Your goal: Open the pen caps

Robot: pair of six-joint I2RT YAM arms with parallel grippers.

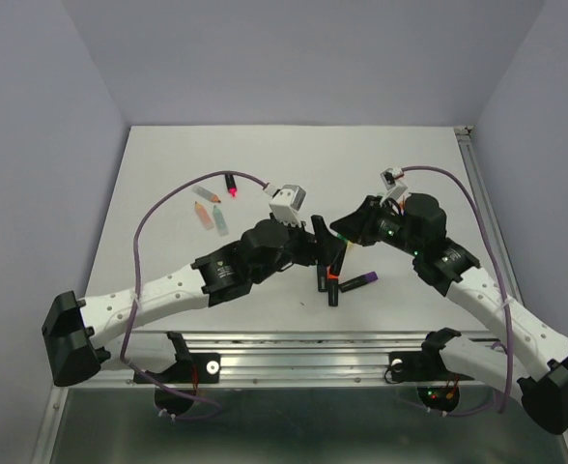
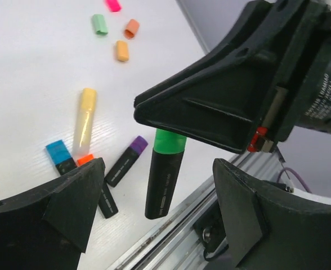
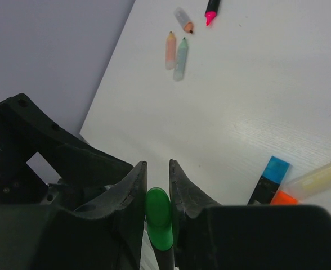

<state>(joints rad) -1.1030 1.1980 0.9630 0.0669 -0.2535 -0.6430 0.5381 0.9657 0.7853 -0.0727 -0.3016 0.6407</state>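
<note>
Over the white table, the right gripper is clenching a stubby green plastic cap, its black highlighter barrel hanging down between the wide-open jaws of the left gripper

Left hand spread wide, right hand pinched tight, the two facing, tips close together.

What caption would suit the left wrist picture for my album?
Right gripper pinches the green cap of a black pen, the open left gripper straddling it.
</note>
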